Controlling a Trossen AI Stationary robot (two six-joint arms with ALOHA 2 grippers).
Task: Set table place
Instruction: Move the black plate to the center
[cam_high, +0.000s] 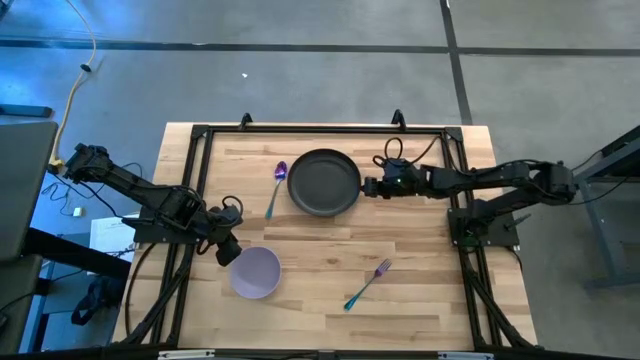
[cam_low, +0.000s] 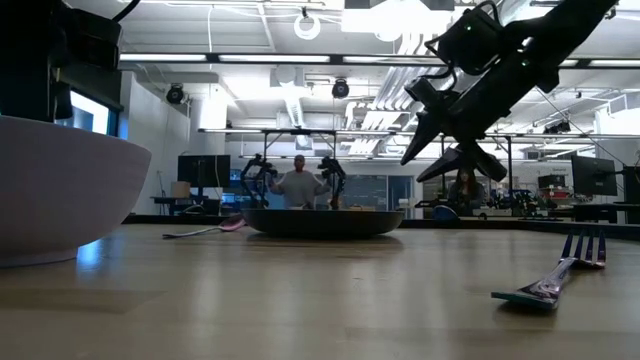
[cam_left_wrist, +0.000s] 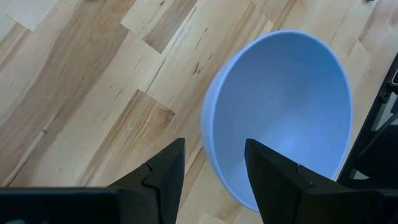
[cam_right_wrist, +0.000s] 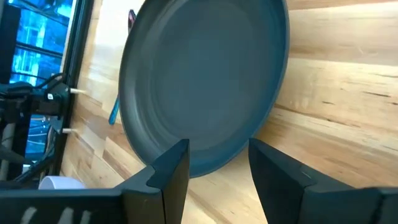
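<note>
On the tabletop, 4 things lie apart from one another. The plate sits toward the far edge, near the middle. The spoon lies just beside the plate, on its left. The bowl stands nearer the front, left of centre. The fork lies right of the bowl, in front of the plate.

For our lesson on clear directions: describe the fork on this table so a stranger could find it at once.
Start at the pale wooden butcher-block table and find the round dark grey plate near its far edge. Move toward the near edge, right of the lavender bowl: the teal-handled metal fork lies there alone, slanted, pronged unlike the purple-headed spoon.
</note>
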